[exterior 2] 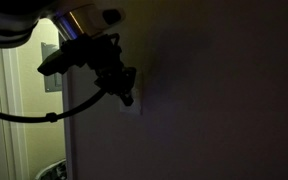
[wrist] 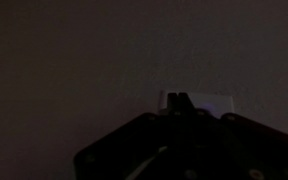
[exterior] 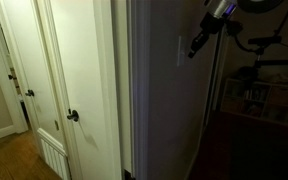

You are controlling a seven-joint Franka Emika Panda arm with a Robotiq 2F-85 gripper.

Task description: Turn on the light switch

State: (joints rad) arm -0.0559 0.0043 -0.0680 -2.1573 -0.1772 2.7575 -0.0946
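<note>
The room is dark. The light switch (exterior: 180, 50) is a small pale upright plate on the dark wall; it also shows in an exterior view (exterior 2: 134, 98) and in the wrist view (wrist: 206, 102), partly hidden behind the fingers. My gripper (exterior: 195, 45) is at the plate, fingertips touching or almost touching it (exterior 2: 127, 93). In the wrist view the fingers (wrist: 179, 100) look pressed together in front of the plate. The rocker itself is hidden.
A white door with a dark lever handle (exterior: 73, 116) stands shut in a lit hallway. A bright doorway strip (exterior 2: 34, 110) lies beside the wall. A shelf with clutter and a bicycle-like frame (exterior: 264, 70) stand past the wall's corner.
</note>
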